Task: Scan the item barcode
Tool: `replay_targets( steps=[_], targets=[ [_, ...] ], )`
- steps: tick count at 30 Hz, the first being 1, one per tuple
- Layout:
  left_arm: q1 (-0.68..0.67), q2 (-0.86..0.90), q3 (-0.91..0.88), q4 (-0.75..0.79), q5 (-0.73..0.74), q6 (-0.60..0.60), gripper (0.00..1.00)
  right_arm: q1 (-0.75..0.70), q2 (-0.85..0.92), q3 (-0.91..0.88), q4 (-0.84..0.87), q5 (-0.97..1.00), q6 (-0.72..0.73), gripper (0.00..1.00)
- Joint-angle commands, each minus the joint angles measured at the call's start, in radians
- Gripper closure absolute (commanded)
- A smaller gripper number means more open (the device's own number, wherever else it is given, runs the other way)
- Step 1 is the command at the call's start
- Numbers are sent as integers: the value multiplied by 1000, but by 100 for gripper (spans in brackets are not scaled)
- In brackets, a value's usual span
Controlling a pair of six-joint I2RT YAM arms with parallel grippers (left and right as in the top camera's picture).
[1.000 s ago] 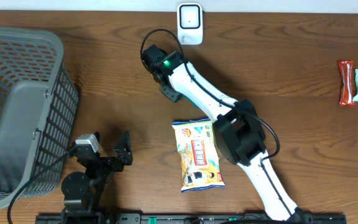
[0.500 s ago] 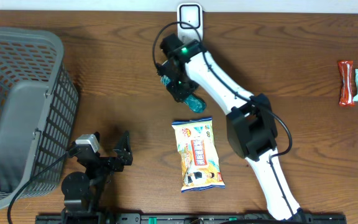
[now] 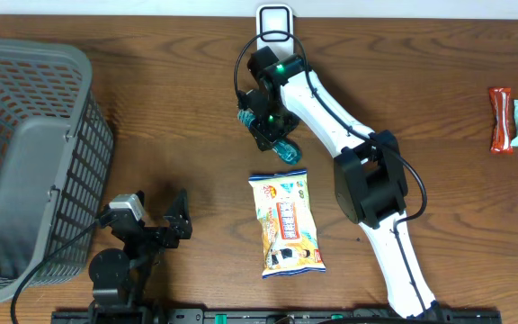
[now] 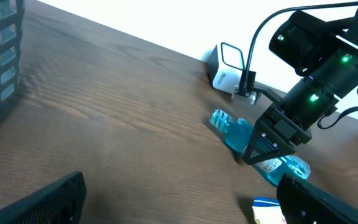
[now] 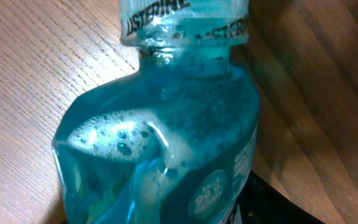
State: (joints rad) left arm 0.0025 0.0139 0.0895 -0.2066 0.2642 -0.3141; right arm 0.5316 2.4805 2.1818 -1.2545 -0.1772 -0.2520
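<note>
The item is a blue mouthwash bottle [image 3: 285,149], held above the table in my right gripper [image 3: 268,126], which is shut on its body. It hangs tilted just below the white scanner [image 3: 275,24] at the table's back edge. In the right wrist view the bottle [image 5: 166,137] fills the frame, neck upward, foam inside, a dark finger [image 5: 263,205] beside it. The left wrist view shows the bottle [image 4: 238,134] under the right gripper [image 4: 272,140], in front of the scanner [image 4: 225,68]. No barcode shows. My left gripper [image 3: 180,219] rests open at the front left, nothing between its fingers.
A snack packet [image 3: 286,223] lies flat in front of the held bottle. A grey mesh basket [image 3: 25,162] stands at the left edge. Wrapped snacks [image 3: 502,119] lie at the far right edge.
My right gripper has turned with the bottle and now sits slightly nearer the front. The left arm has not moved.
</note>
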Motion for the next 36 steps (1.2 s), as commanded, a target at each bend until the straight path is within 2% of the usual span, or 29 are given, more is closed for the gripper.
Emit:
replay_targets(
  steps=[1, 12, 28, 30, 34, 35, 36],
  targets=[
    [-3, -3, -16, -21, 13, 2, 2, -5, 16, -3, 3, -20, -27, 52],
    [-3, -3, -16, -21, 13, 2, 2, -48, 16, -2, 2, -26, -60, 54],
    [-3, -3, -16, -21, 13, 2, 2, -58, 16, -2, 1, -39, -59, 50],
    [-3, -3, -16, -21, 13, 2, 2, -58, 12, -2, -2, -39, -55, 44],
    [-3, -3, -16, -21, 13, 2, 2, -58, -6, 7, -5, -39, -32, 14],
    [-3, -3, -16, -21, 13, 2, 2, -58, -14, 12, -6, -39, -33, 3],
    [-3, -3, -16, -21, 13, 2, 2, -57, -23, 15, -5, -39, -33, 1]
  ],
)
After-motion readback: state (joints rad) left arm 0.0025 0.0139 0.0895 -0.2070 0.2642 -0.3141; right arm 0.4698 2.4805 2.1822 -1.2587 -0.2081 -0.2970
